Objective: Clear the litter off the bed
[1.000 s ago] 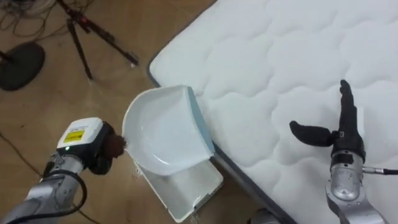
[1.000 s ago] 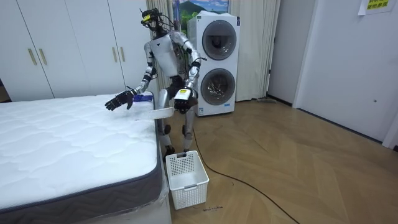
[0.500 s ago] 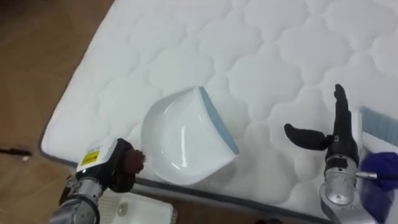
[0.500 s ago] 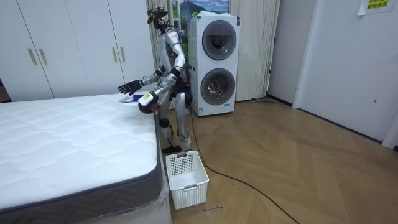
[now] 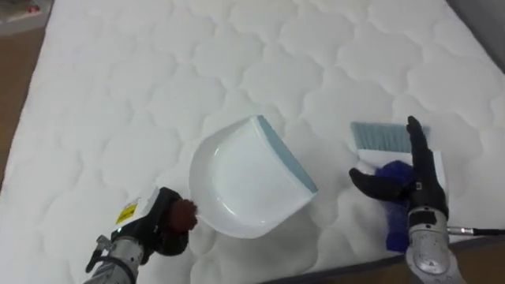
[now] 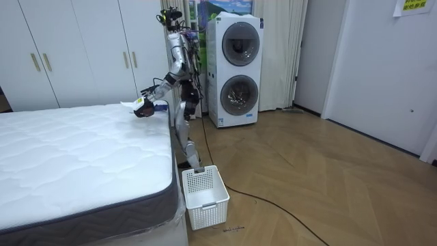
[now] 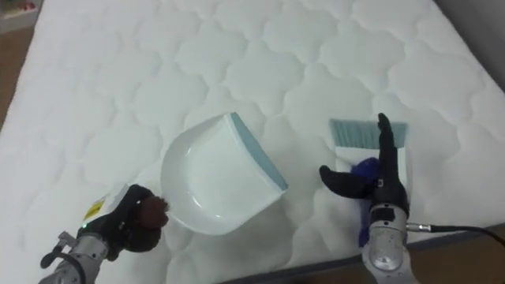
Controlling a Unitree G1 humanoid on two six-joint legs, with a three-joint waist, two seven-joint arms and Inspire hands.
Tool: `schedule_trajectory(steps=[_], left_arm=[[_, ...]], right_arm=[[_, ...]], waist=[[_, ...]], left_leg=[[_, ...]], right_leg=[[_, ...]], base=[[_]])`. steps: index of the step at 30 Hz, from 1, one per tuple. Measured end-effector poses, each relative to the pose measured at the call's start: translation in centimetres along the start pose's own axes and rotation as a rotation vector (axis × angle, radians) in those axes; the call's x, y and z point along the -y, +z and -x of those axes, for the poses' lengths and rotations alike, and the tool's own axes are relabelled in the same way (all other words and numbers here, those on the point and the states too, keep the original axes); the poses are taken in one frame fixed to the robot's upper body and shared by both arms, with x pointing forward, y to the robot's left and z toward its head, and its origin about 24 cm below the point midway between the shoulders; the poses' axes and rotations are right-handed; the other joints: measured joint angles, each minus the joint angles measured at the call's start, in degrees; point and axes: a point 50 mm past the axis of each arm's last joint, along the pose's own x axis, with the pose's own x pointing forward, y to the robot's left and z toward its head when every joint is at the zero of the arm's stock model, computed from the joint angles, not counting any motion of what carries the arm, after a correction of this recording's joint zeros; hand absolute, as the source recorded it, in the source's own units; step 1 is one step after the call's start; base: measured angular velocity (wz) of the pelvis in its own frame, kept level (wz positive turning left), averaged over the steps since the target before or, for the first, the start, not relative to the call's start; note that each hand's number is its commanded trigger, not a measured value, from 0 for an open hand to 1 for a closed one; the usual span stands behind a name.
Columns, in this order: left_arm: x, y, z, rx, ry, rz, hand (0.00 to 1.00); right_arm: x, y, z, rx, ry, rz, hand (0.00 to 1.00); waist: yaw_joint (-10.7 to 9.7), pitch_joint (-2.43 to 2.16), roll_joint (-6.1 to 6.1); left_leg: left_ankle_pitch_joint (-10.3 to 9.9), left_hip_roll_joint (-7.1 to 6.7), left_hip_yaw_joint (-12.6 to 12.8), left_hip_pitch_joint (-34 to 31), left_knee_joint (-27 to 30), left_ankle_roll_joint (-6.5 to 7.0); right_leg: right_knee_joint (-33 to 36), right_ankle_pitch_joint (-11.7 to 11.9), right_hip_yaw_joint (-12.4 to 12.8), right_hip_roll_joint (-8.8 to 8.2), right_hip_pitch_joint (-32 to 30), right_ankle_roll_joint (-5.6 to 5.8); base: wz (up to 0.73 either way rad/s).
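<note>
Right hand (image 5: 412, 186), fingers straight, thumb out to 9, empty, hovers just over the brush (image 5: 377, 136) lying 12-to-6 on the mattress (image 5: 118, 87), bristles at 12, so it's nearer; left hand (image 5: 162, 229) is curled round the dustpan (image 5: 245, 185) handle, at brush's 9.

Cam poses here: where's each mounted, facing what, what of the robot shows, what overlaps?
Left eye view: on the robot's head, looking down at the mattress; left hand shut on the dustpan handle, right hand open by the brush.
Right eye view: same head, slightly offset, same downward look, same two hands.
Room view: standing off across the floor, facing the mattress and washing machines; whole robot in shot.
Shared: both eye views hold one scene; all three see the mattress.
</note>
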Motion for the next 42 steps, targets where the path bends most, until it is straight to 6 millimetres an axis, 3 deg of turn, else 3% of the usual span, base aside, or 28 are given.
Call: schedule_trajectory(steps=[1, 3, 14, 18, 23, 27, 31, 35, 39, 42], left_arm=[[0.0, 0.1, 0.0, 0.001, 0.002, 0.001, 0.0], [-0.4, 0.3, -0.4, 0.013, 0.015, 0.007, 0.0], [-0.4, 0.2, -0.3, 0.001, 0.012, 0.066, 0.0], [-1.8, 0.4, -0.5, 0.01, 0.085, 0.157, 0.0], [-1.5, -0.4, 0.2, -0.036, 0.132, 0.228, 0.0], [0.4, -3.2, 2.0, -0.156, 0.105, 0.277, 0.0], [2.4, -7.1, 5.2, -0.362, 0.069, 0.317, 0.0], [2.8, -8.9, 6.8, -0.473, 0.102, 0.378, 0.0], [3.6, -11.2, 9.5, -0.632, 0.163, 0.478, 0.0], [4.1, -12.3, 11.5, -0.727, 0.213, 0.525, 0.0]], right_arm=[[-0.1, 0.1, 0.0, 0.006, 0.004, -0.002, 0.0], [-0.1, 0.1, 0.1, 0.008, -0.002, -0.008, 0.0], [0.2, -1.1, 1.3, -0.031, -0.02, 0.015, 0.0], [0.3, -1.5, 1.6, -0.057, -0.027, -0.013, 0.0], [0.5, -2.3, 2.2, -0.105, -0.035, -0.039, 0.0], [0.9, -3.3, 2.7, -0.159, -0.052, -0.048, 0.0], [1.9, -5.6, 3.7, -0.278, -0.099, -0.047, 0.0], [3.7, -7.2, 4.0, -0.365, -0.196, -0.055, 0.0], [5.5, -9.0, 5.1, -0.459, -0.305, -0.036, 0.0], [6.4, -10.1, 6.0, -0.516, -0.348, -0.026, 0.0]], waist=[[0.07, -0.2, -0.05], [-0.59, -0.14, -0.5], [-1.51, 0.02, -1.07], [-2.22, 0.28, -2.25], [-1.49, 0.39, -4.07], [-0.28, -0.01, -5.5], [-0.16, -0.48, -6.28], [1.22, -0.48, -6.21], [1.16, -0.58, -5.58], [1.06, -0.61, -5.83]], left_leg=[[-0.06, -0.16, -0.09, 0.18, -0.21, 0.02], [0.04, -0.97, 0.76, 0.48, -0.87, 0.19], [0.15, -1.34, 1.13, 4.97, -4.71, 0.1], [0.14, -1.8, 1.64, 6.59, -5.17, 0.11], [0.13, -1.84, 5.53, 11.01, -7.95, 0.12], [0.26, -1.22, 7.19, 13.62, -10.44, -0.08], [0.25, -0.16, 7.11, 14.9, -11.05, -0.1], [0.29, 0.09, 7.21, 16.0, -12.15, -0.18], [0.47, 0.21, 6.75, 19.13, -13.82, -0.42], [0.47, 0.15, 6.41, 19.9, -14.14, -0.42]], right_leg=[[-0.21, 0.18, -0.12, 0.0, -0.32, 0.15], [-0.7, 0.54, -0.04, 0.25, -0.68, 0.5], [-3.08, 0.48, 0.61, 0.94, 2.94, 0.76], [-3.09, 0.43, 1.84, 1.08, 3.68, 1.14], [-3.21, 0.39, 4.62, 2.29, 5.26, 1.27], [-5.7, 1.85, 5.48, 3.78, 6.76, 1.18], [-9.37, 3.61, 2.37, 3.95, 9.54, 1.0], [-11.34, 4.46, 2.28, 4.34, 11.08, 1.17], [-14.18, 4.9, 1.0, 4.41, 14.75, 1.23], [-14.67, 4.91, 0.79, 4.39, 15.5, 1.37]], base=[[-0.66], [-0.16], [-0.05], [-0.19], [-0.38], [-0.38], [-0.09], [0.01], [0.07], [0.04]])
